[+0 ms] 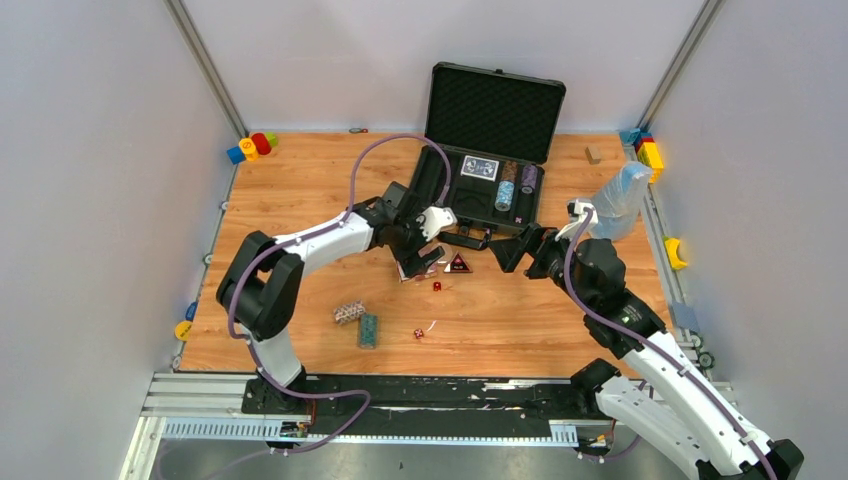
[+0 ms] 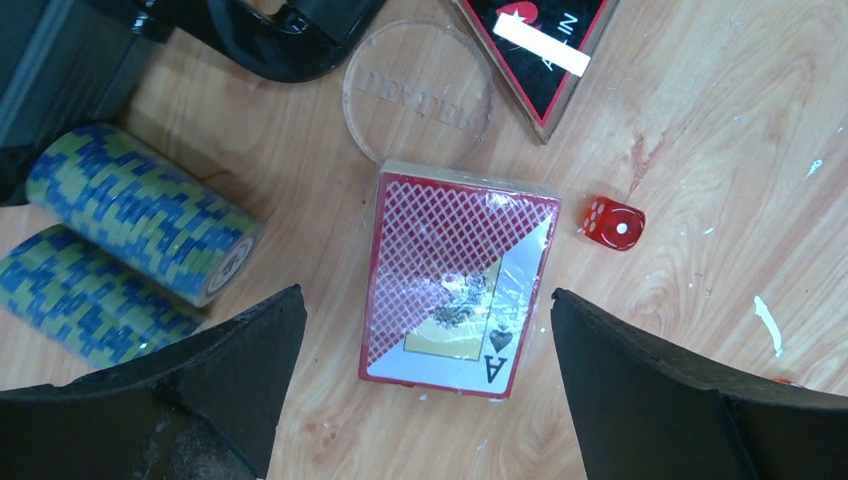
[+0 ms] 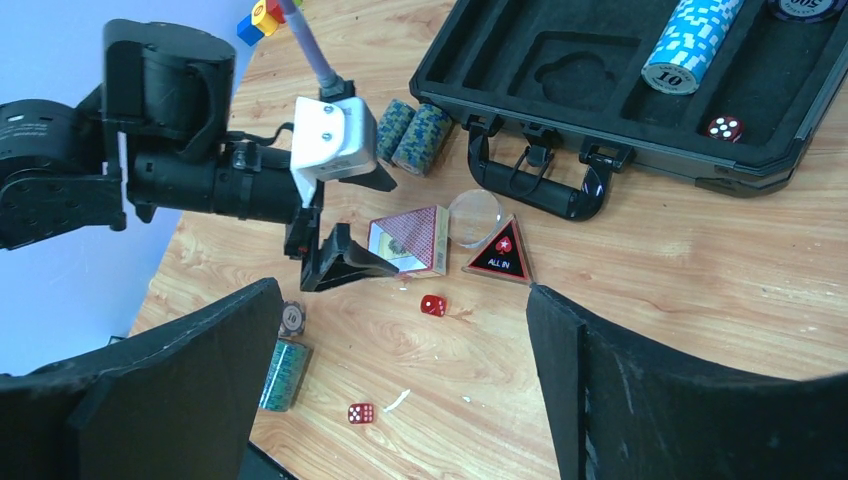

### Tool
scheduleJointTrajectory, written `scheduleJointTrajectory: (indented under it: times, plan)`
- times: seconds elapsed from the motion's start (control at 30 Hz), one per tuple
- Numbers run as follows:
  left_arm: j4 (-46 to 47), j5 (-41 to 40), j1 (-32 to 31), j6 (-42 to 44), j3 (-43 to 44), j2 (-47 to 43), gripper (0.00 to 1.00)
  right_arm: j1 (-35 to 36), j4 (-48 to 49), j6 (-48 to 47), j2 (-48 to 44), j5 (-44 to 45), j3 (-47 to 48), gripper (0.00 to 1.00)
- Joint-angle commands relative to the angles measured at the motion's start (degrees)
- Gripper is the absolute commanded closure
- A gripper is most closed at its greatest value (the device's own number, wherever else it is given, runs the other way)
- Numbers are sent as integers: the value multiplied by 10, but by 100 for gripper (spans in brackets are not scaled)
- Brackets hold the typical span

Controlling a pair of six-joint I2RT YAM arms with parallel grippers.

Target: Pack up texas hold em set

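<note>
The black case [image 1: 488,150] lies open at the back, holding a blue card deck [image 1: 480,167], chip rolls [image 1: 505,193] and a die [image 3: 725,127]. My left gripper [image 2: 425,300] is open, its fingers either side of a red card deck [image 2: 458,280] that lies flat on the table, not touching it. Around the deck are a clear disc [image 2: 418,90], the triangular button [image 2: 545,50], a red die [image 2: 612,222] and two green-blue chip rolls [image 2: 140,210]. My right gripper [image 3: 403,290] hangs open and empty above the table, right of the button [image 1: 458,264]. Another die [image 3: 360,413] and two more chip rolls [image 1: 358,320] lie nearer the front.
Toy blocks sit in the back left corner [image 1: 250,147] and the back right corner [image 1: 648,150]. A clear plastic bag [image 1: 620,198] stands right of the case, with a small wooden block [image 1: 593,154] behind it. Grey walls close in the table's sides.
</note>
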Motion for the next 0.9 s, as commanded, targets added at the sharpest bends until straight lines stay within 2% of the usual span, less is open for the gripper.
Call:
scheduleJointTrajectory:
  times: [0.0,0.2,0.27,0.53,0.87]
  plan:
    - [-44,31,3,35,40,36,0,0,-1,-9,-4,8,0,6]
    - [-50,12,3,39,44,57,2,1,-3,-9,1,9,1,7]
    - [-53,0,3,41,47,65,6,0,-2,-8,3,9,2,7]
    - [-73,-1,3,52,55,35,58,0,-3,-10,10,7,7,7]
    - [-90,26,-4,73,105,-18,70,0,-4,-9,1,15,4,8]
